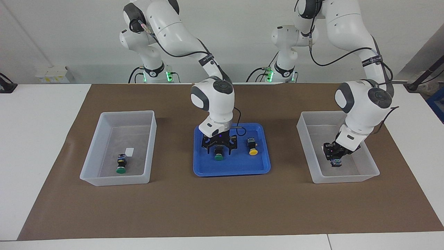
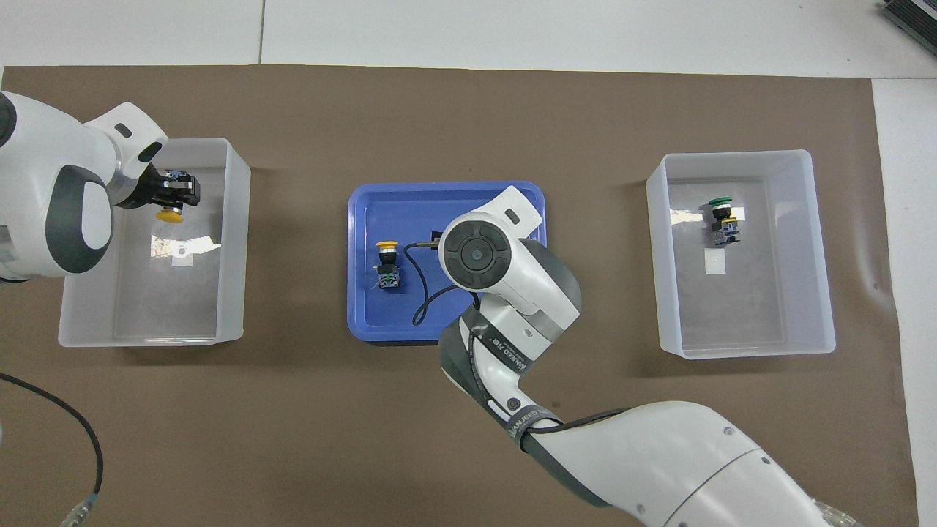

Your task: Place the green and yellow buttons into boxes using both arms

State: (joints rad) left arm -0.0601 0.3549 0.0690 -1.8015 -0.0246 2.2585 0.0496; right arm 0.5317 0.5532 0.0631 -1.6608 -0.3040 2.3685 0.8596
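While both arms work at once, the sort stands partly done.
Done: one green button (image 1: 120, 166) lies in the box (image 1: 91, 163) at the right arm's end.
Left gripper (image 1: 333, 158): fingers pinched on a yellow button (image 2: 170, 213), low inside the other box (image 1: 367, 175), not yet released.
Right gripper (image 1: 219, 148): fingers spread, straddling the second green button (image 1: 218, 155) on the blue tray (image 1: 231, 170).
Left to do: a yellow button (image 1: 253, 147) on the tray, untouched.

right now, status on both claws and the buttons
Left claw shut on yellow button, over clear box. Right claw open around green button in blue tray. Nothing blocking.
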